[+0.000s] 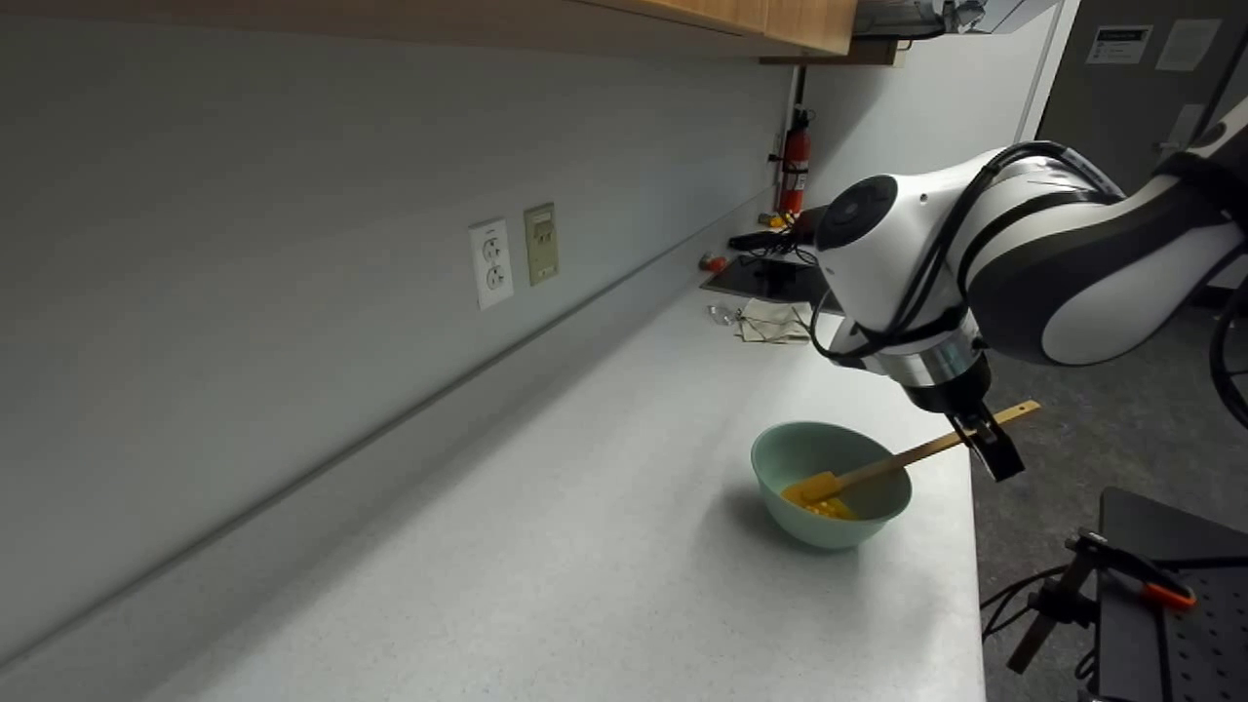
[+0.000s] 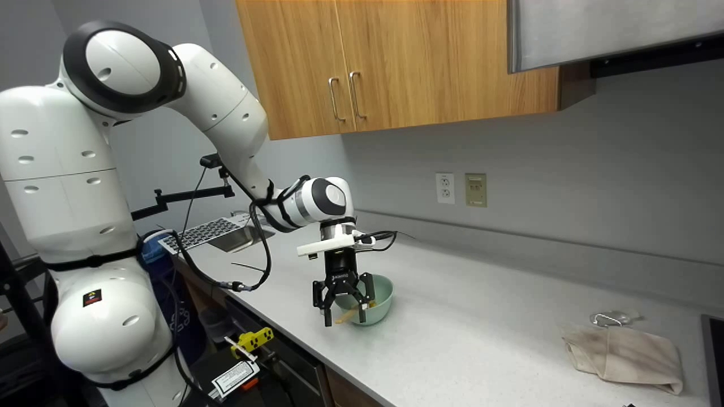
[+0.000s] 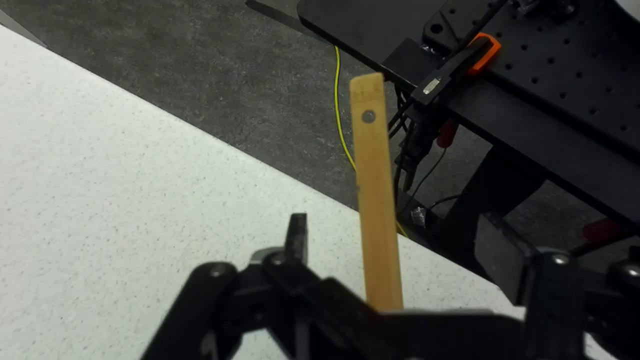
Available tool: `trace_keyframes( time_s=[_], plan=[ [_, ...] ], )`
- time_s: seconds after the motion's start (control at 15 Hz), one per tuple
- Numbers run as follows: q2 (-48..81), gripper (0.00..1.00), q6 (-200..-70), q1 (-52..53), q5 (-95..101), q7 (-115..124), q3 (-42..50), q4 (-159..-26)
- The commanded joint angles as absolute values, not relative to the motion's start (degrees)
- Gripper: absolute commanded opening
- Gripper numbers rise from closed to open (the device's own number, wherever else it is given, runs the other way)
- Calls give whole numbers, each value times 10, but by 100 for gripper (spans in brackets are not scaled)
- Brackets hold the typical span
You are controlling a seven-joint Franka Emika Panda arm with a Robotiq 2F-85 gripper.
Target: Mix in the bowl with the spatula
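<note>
The pale teal-green bowl (image 1: 829, 532) stands on the counter near its front edge, with yellow bits inside; it also shows behind the gripper in an exterior view (image 2: 385, 297). The tan wooden spatula (image 1: 892, 463) leans in the bowl, its blade in the yellow bits and its handle sticking out over the rim past the counter edge. My gripper (image 2: 345, 320) is open beside the bowl, above the counter edge. In the wrist view, the spatula handle (image 3: 377, 200) runs between the open fingers (image 3: 395, 235) with a gap on both sides. The bowl is out of the wrist view.
The white counter (image 1: 546, 546) runs along a wall with outlets. A folded cloth (image 2: 625, 356) lies farther along it, near a dark cooktop (image 1: 765, 278). Wooden cabinets (image 2: 418, 62) hang above. A black perforated table (image 3: 540, 75) with an orange-tipped clamp stands beyond the counter edge.
</note>
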State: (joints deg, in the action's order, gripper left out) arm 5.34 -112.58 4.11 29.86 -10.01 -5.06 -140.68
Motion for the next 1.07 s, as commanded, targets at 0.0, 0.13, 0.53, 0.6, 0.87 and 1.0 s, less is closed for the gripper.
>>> trace_keyframes(
  time_s=[0.0, 0.13, 0.53, 0.6, 0.87, 1.0],
  plan=[
    [43, 69, -1109, 46, 308, -103, -50, -1401],
    [40, 45, -1109, 47, 308, -102, -51, -1399],
    [40, 3, -1105, 51, 312, -93, -53, -1388],
    [40, 1, -1105, 51, 312, -92, -54, -1387],
    [38, 4, -1098, 53, 314, -88, -55, -1379],
    [36, 4, -1074, 56, 320, -80, -55, -1368]
  ],
)
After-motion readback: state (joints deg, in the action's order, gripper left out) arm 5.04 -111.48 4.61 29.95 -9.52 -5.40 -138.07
